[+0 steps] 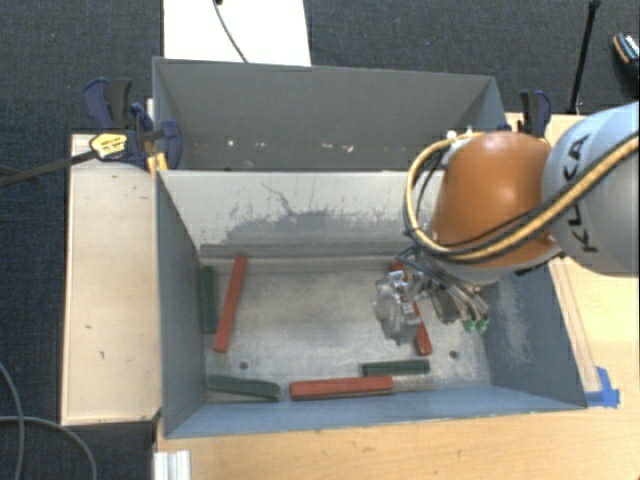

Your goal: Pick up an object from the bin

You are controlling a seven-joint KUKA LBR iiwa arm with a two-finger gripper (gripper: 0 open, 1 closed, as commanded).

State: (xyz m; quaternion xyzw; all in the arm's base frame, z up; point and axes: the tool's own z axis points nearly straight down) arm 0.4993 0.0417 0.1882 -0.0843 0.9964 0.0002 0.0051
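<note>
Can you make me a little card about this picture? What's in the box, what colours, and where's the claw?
box: grey metal bin
claw: low over the bin's floor, on the right side
closest thing: long red stick, right beside the claw
next closest: short green stick, nearer the front wall
front: long red stick, with a dark green stick to its left
left side: slanted red stick next to an upright green stick

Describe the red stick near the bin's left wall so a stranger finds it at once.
Look at the bin and its left wall. Two sticks lie on the floor beside that wall: a green stick nearest it, then the red stick. The red one is longer and leans, its top tipped right.
</note>
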